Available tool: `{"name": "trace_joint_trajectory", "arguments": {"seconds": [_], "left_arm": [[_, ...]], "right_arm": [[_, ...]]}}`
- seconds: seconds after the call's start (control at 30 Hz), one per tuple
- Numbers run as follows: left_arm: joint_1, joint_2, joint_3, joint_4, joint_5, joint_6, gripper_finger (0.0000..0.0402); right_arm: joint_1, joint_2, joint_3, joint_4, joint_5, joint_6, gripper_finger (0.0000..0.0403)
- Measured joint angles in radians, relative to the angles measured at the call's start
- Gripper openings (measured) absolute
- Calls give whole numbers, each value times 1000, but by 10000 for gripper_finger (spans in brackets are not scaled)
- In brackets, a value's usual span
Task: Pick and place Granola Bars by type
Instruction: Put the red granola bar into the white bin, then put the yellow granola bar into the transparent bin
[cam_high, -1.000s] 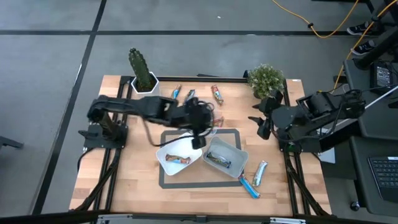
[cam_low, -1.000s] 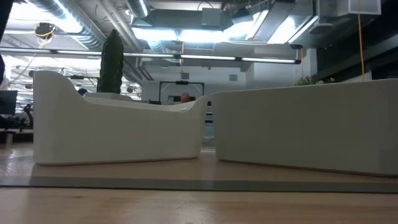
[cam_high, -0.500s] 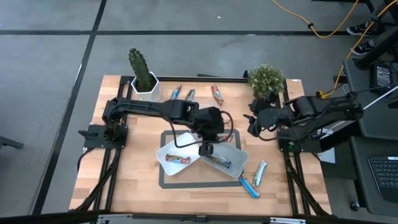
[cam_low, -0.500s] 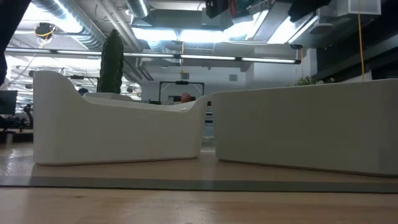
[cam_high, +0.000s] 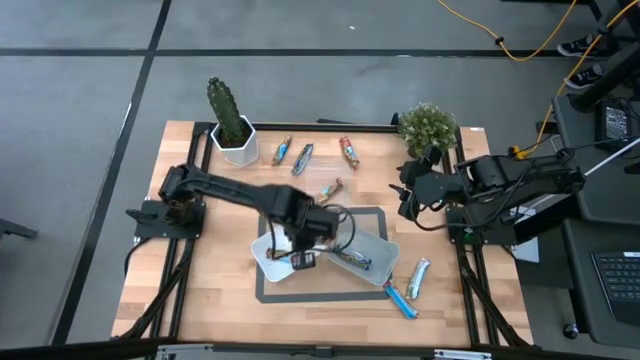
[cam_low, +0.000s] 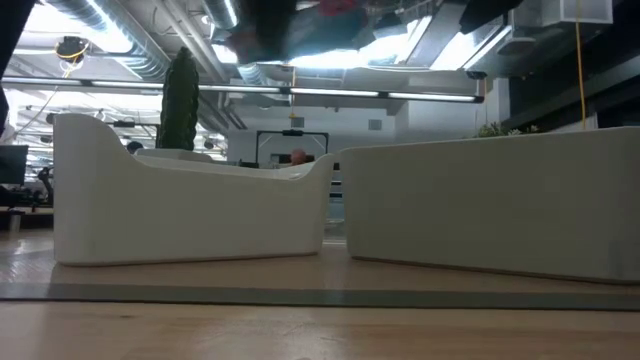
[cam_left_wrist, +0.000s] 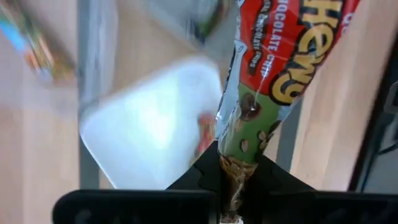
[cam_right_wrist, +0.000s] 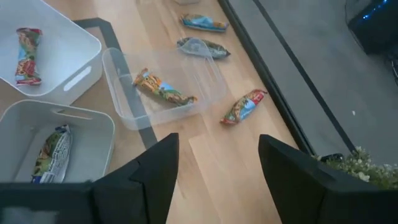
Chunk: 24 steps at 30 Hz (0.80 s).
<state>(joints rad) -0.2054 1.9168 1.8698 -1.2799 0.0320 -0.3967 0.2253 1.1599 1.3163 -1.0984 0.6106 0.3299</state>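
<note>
While the high view hid its grip, the left wrist view showed the left tool (cam_left_wrist: 231, 186) clamped on a red bar (cam_left_wrist: 273, 68); the right tool (cam_right_wrist: 214, 168) hung apart.

red bar (cam_left_wrist: 273, 74) top cut off by frame edge; white tub (cam_left_wrist: 149, 134) blurred; low view hides tub contents

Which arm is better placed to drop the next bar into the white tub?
Left. The left gripper is already shut on a red bar right above the white tub, while the right gripper sits open and empty near the table's right edge.
</note>
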Motion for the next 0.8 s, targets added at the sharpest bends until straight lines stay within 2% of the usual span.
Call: {"name": "trace_joint_trajectory", "arguments": {"seconds": [0.2,0.43,0.63,0.8], "left_arm": [[-43,-24,-157,45,-38,-123,17],[-44,-24,-245,49,-69,-252,32],[-44,-25,-246,52,-76,-263,99],[-46,-26,-246,47,-81,-274,166]], "right_arm": [[-22,0,0,13,-3,-10,222],[-29,0,0,11,-29,13,222],[-29,-1,0,-8,-42,83,222],[-29,-2,0,-105,-126,200,222]]}}
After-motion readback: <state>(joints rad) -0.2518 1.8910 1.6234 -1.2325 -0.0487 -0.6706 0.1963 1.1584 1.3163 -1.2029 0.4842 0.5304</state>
